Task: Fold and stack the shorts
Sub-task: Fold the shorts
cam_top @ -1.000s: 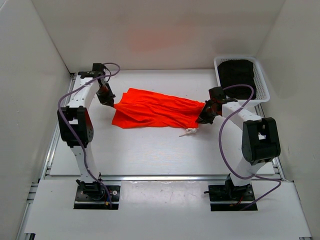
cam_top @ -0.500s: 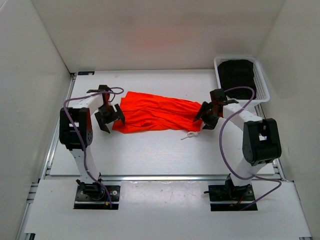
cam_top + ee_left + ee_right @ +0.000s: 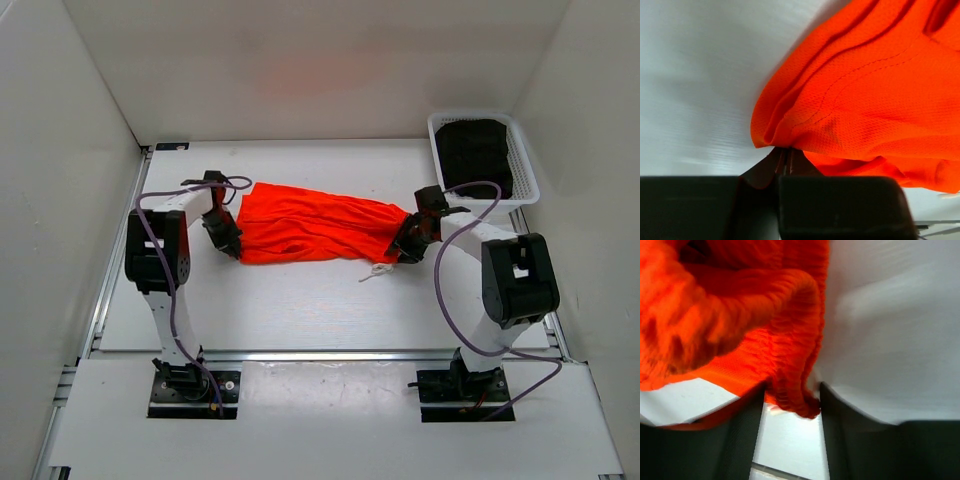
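Observation:
The orange-red shorts [image 3: 315, 225] lie spread across the middle of the table, waistband to the right. Their white drawstring [image 3: 378, 270] trails out at the near right. My left gripper [image 3: 228, 240] sits at the shorts' left end. In the left wrist view its jaws [image 3: 785, 156] are shut on a fold of the hem [image 3: 790, 135]. My right gripper [image 3: 408, 245] is at the waistband end. In the right wrist view its fingers [image 3: 742, 440] stand apart, and the gathered waistband [image 3: 790, 385] hangs between them, brushing both.
A white basket [image 3: 520, 150] holding dark folded cloth stands at the back right corner. White walls enclose the table on three sides. Bare table surface lies between the shorts and the arm bases.
Both grippers let go of the shorts and opened. The left one moved nearer along the left edge and shut on the hem again. The right one stays open around the waistband.

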You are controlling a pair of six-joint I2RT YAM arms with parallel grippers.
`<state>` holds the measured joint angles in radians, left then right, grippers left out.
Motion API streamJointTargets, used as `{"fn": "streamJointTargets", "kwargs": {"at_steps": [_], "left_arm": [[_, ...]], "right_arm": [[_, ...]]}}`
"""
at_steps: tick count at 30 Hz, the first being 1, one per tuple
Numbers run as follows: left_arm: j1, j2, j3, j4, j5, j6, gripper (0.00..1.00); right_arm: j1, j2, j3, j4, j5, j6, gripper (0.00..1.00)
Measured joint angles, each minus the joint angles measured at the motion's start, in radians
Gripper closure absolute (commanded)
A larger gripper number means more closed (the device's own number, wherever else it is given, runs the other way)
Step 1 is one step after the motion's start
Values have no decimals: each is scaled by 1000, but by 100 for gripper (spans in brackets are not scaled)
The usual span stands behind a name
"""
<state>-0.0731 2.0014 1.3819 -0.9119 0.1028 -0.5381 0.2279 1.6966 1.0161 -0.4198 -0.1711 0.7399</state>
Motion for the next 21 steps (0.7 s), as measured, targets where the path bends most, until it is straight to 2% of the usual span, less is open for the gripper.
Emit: {"fn": "streamJointTargets", "kwargs": {"at_steps": [1, 3, 10, 15, 17, 20, 21], "left_arm": [[-1, 4, 7, -1, 1, 1, 90], [-2, 8, 21, 0, -2, 0, 90], [14, 12, 145, -41, -43, -5, 90], [59, -87, 195, -61, -54, -3, 90], [68, -153, 166, -51, -58, -3, 90], [56, -287, 21, -33, -61, -10, 90], [46, -328, -42, -29, -59, -13, 88]], "right_arm": [[10, 13, 0, 9, 0, 9, 82], [28, 38, 6, 13, -1, 23, 100], [39, 58, 163, -55, 43, -6, 100], [27, -8, 242, -79, 66, -61, 100], [27, -61, 219, -84, 67, -77, 100], [29, -168, 97, -78, 67, -93, 100], [30, -203, 45, -86, 67, -95, 95]]}}
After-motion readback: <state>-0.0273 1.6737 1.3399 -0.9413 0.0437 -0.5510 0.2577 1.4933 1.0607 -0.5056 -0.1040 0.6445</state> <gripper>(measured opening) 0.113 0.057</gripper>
